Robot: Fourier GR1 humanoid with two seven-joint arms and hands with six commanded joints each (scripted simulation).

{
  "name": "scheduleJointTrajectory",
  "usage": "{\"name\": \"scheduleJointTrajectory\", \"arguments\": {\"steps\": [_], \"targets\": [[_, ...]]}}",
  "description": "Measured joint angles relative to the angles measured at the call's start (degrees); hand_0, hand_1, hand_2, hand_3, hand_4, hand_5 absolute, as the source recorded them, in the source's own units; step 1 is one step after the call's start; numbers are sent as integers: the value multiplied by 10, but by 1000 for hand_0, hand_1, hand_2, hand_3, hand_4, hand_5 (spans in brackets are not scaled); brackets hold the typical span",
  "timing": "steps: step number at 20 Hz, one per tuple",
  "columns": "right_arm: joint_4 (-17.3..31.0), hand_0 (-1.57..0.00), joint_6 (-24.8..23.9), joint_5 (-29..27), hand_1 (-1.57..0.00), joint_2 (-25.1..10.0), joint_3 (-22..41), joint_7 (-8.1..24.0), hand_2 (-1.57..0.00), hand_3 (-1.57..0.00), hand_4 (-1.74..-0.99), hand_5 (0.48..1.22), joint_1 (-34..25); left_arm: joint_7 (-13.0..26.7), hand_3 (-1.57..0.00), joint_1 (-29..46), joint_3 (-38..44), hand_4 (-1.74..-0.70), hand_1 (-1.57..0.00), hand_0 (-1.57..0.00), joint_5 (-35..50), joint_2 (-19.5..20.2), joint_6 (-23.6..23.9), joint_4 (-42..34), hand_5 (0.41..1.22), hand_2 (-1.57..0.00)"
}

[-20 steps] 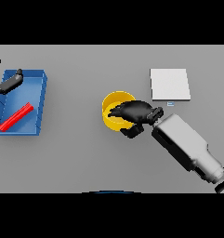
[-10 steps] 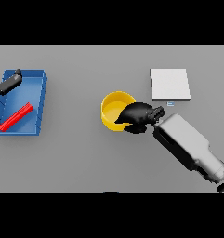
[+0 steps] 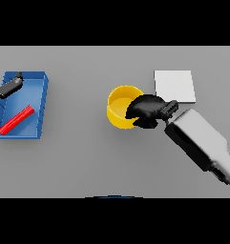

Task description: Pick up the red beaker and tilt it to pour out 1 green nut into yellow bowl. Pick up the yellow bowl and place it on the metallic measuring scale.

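Observation:
The yellow bowl (image 3: 119, 108) is held just above the middle of the grey table. My right hand (image 3: 148, 110) is at its right rim, fingers curled over the edge and into the bowl. The metallic measuring scale (image 3: 174, 86), a pale square plate, lies just to the upper right of the hand. The red beaker (image 3: 16, 119) lies on its side in the blue tray (image 3: 41, 106) at far left. My left hand (image 3: 6, 88) hovers over the tray's upper left corner with its fingers relaxed. No green nut shows in the bowl.
The blue tray sits against the table's left edge. My right forearm (image 3: 202, 143) slants in from the lower right, across the table below the scale.
My right hand has shifted from over the bowl's lower right to its right rim and closed on it. The bowl sits slightly higher in view. The left hand has stayed put.

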Motion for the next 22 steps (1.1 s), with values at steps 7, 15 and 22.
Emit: {"name": "scheduleJointTrajectory", "arguments": {"steps": [7, 15, 22], "targets": [[-67, -1568, 45, -28, -1568, -31, -43, 65, -1560, -1248, -1720, 1219, -8, -9, 1, -3, 4, -805, 1, 1, 6, -7, -3, 9, 723, 1], [-32, -1570, 5, -12, -1570, -86, -78, 41, -1569, -1256, -1719, 1221, -45, 11, 1, -6, 2, -801, 1, 1, -3, 2, 2, 0, 734, 1], [96, -1571, -51, -3, -1571, -103, -110, 22, -1571, -1181, -1720, 1221, -59, 40, 1, -2, 4, -833, 1, 1, 5, 14, 0, -23, 769, 1]]}}
